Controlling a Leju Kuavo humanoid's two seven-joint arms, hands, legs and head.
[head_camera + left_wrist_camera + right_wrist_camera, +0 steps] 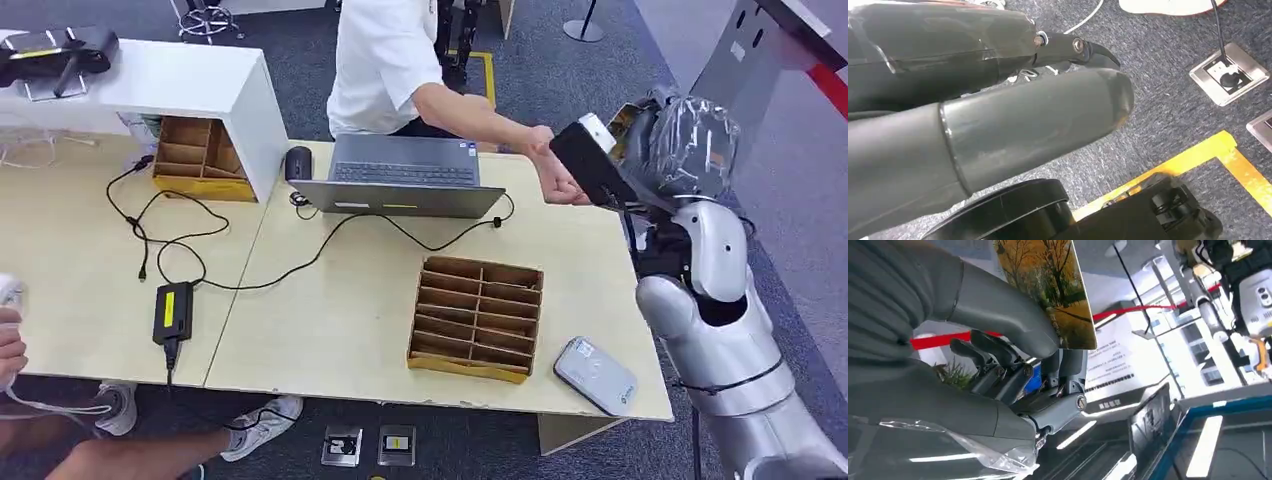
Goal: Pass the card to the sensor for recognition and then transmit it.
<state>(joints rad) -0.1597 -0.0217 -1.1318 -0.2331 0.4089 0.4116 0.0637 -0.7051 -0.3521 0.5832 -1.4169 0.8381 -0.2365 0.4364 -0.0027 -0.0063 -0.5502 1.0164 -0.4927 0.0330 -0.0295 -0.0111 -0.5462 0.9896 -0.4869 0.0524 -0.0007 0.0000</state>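
My right hand (655,135) is raised above the table's far right corner and pinches the card (590,160), which shows only as a small patch behind the fingers in the head view. In the right wrist view the card (1053,290) shows an autumn tree picture, held between the thumb and the fingers (998,365). A person behind the table stretches a hand (555,178) out beside my right wrist camera's mount; I cannot tell if it touches. The grey-white sensor (597,374) lies flat near the table's front right corner. My left hand (1048,100) hangs over the carpet, holding nothing.
An open laptop (405,175) and a mouse (298,162) sit at the back. A cardboard divider box (478,315) lies mid-table, another (195,155) beside a white shelf (190,75). A power adapter (172,310) with cables lies left. Another person's hand (10,345) is at the left edge.
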